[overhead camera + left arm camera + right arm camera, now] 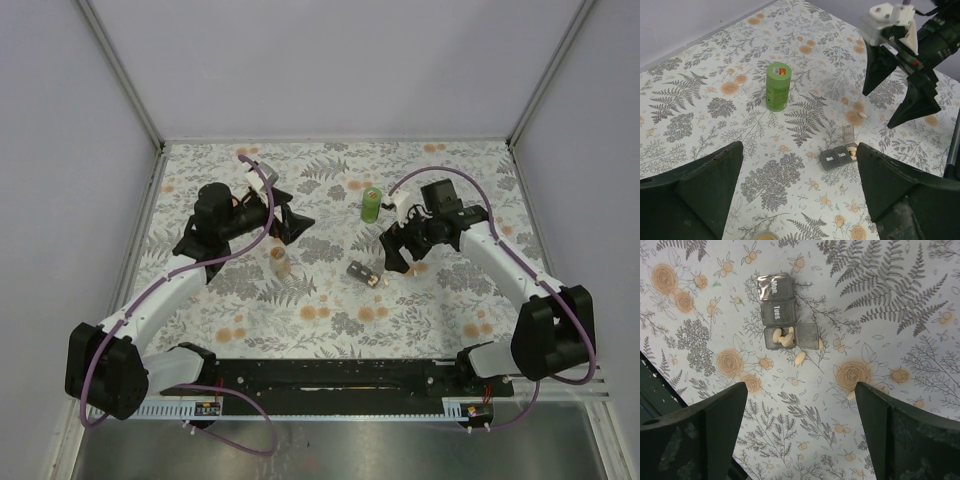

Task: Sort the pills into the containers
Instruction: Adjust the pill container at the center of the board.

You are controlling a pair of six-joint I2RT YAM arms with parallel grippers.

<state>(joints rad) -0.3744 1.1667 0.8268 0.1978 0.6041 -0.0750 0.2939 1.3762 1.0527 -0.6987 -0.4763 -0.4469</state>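
L gripper (799, 165) is seen w/ jaws wide apart, nothing held. It hangs over the table (330, 165), w/ a green bottle (778, 86) standing upright ahead of it. R gripper (800, 395) is likewise spread & empty, poised above the pill box (780, 312). Box is laid flat btwn the arms: Mon. & Tues. lids are shut, 3rd cell is open w/ several pale pills (782, 337) inside. A loose pill (800, 358) is seen on the table just beside the open cell. A small clear jar (279, 260) is stood near the L gripper.
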